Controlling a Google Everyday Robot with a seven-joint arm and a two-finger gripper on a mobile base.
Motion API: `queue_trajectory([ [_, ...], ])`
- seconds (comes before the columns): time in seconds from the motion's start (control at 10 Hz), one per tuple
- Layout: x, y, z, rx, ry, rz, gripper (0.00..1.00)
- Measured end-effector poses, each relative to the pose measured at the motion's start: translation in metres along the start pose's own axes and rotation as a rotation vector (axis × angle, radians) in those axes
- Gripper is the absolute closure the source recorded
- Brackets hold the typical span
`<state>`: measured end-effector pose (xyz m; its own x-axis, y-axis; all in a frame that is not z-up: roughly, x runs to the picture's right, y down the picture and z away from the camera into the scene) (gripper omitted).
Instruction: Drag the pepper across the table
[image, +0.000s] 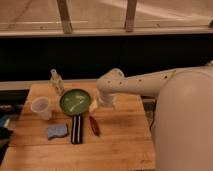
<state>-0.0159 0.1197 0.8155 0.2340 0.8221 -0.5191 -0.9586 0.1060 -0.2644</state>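
The pepper (94, 125) is a small slim dark red object lying on the wooden table (115, 145), just right of a black striped strip (76, 129). My gripper (105, 103) hangs at the end of the white arm, above the table a little up and right of the pepper, beside the green pan (75, 101). It is apart from the pepper.
A clear bottle (57, 81) stands at the back left. A translucent cup (41, 107) and a blue sponge (57, 131) sit on the left. A pale yellowish finger of my gripper is by the pan's right rim. My white body fills the right side.
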Motion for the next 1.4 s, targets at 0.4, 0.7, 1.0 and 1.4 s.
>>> queue_trajectory([
  [0.4, 0.000, 0.000, 0.000, -0.001, 0.000, -0.001, 0.20],
  [0.7, 0.001, 0.008, 0.011, -0.001, 0.050, -0.017, 0.20],
  [1.0, 0.006, 0.022, 0.038, 0.009, 0.133, -0.045, 0.20],
  [1.4, 0.013, 0.028, 0.052, 0.011, 0.174, -0.056, 0.20],
])
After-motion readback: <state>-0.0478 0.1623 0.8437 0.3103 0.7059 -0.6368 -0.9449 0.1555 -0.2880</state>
